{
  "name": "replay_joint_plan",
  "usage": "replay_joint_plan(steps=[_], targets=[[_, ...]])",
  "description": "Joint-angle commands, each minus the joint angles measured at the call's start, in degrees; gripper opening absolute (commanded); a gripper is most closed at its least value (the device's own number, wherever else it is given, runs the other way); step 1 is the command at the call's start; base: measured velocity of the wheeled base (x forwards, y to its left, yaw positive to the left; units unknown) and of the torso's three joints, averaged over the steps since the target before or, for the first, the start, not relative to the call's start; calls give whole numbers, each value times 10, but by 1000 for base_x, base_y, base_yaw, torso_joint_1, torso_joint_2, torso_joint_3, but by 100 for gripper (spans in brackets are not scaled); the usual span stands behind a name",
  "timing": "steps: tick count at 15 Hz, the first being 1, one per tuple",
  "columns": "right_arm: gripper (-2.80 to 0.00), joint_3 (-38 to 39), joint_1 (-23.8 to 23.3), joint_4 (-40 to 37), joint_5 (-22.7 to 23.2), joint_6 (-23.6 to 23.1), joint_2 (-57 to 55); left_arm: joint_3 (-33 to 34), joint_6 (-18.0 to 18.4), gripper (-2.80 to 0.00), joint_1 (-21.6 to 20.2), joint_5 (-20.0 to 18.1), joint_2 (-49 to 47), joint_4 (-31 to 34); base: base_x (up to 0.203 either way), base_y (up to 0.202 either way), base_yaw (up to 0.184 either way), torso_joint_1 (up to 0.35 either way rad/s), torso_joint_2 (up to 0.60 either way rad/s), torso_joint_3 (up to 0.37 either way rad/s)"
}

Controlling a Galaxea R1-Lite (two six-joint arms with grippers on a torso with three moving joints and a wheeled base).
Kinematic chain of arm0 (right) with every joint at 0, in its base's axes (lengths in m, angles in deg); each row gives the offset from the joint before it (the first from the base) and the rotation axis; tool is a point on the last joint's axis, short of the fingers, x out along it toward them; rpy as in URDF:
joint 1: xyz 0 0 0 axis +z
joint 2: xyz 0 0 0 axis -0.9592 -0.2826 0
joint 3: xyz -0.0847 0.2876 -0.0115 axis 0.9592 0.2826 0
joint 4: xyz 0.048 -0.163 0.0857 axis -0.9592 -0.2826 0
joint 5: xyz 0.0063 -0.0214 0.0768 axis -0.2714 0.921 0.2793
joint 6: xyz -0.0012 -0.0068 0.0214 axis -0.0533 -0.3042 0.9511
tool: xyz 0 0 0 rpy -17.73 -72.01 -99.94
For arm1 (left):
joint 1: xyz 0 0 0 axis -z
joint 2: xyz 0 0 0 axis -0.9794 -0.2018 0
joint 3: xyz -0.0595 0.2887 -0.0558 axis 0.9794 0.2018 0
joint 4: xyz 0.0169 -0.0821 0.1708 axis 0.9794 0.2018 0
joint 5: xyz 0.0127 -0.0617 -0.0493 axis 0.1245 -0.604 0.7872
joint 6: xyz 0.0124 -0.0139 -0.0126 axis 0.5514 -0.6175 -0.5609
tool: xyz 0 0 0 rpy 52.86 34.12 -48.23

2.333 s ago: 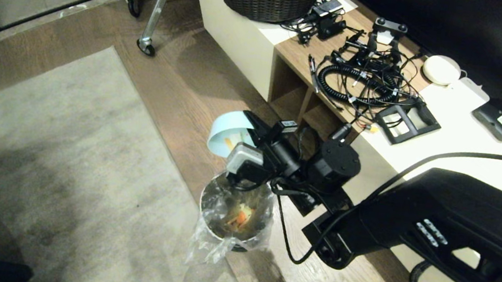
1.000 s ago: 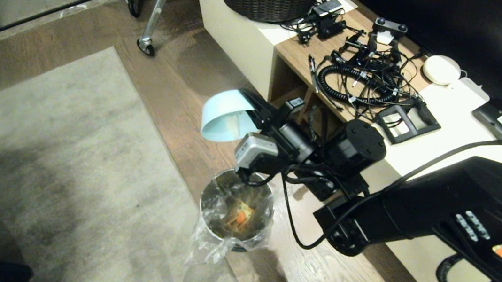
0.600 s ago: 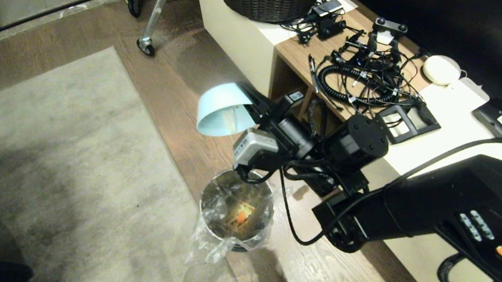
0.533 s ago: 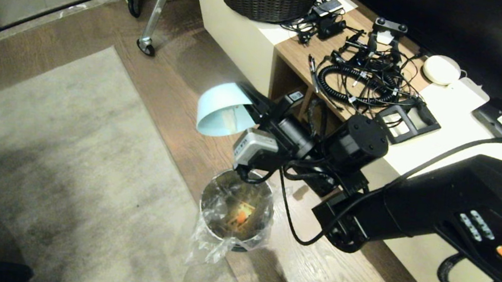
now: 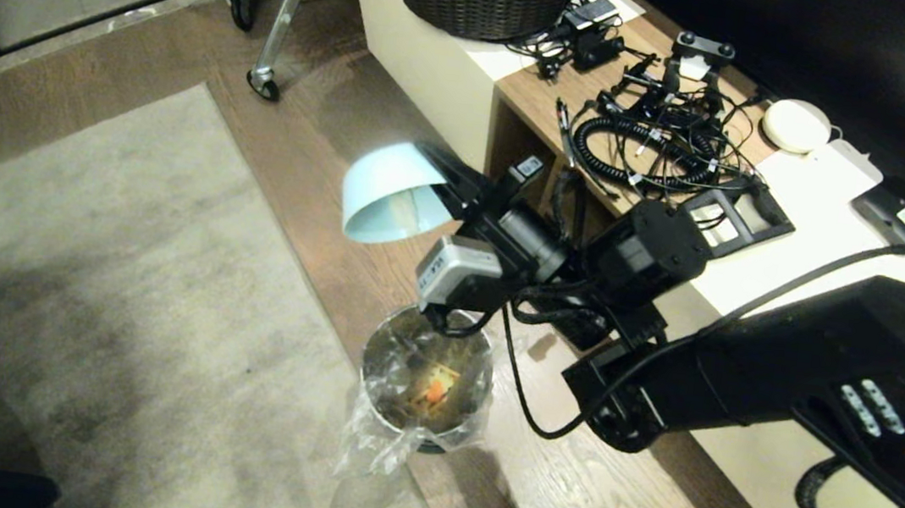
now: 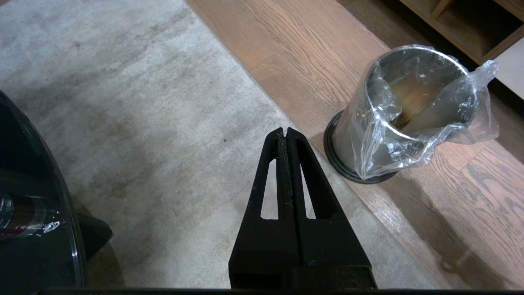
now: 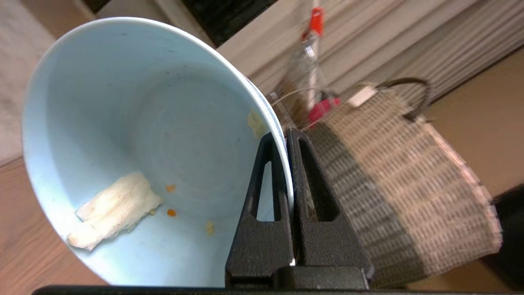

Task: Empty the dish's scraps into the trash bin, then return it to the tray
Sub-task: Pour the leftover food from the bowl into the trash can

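Your right gripper [image 7: 286, 135] pinches the pale-blue glossy bowl's [image 5: 387, 191] rim, upended above the steel lined bin [image 5: 424, 387] holding most scraps [image 5: 436, 387]; one pale strip [image 7: 112, 209] clings inside, tray return remains.

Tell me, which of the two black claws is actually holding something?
The right gripper: its fingers are clamped on the rim of the pale blue dish, tipped up above the trash bin. The left gripper is shut on nothing, over the rug.
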Motion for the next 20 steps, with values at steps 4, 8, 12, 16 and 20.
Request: replay_joint_plan(steps=[4,8,12,16,20], targets=[[-280,-12,-4,28,3,-7,-4,0,0,-280,0,0,0,0,0,0,0,0,0,0],[-280,-40,-6,28,4,-2,-6,0,0,-280,0,0,0,0,0,0,0,0,0,0],[-280,-46,-10,28,6,-4,-5,0,0,-280,0,0,0,0,0,0,0,0,0,0],[-280,-73,-11,28,4,-2,5,0,0,-280,0,0,0,0,0,0,0,0,0,0],[-280,-77,-11,28,3,-1,7,0,0,-280,0,0,0,0,0,0,0,0,0,0]])
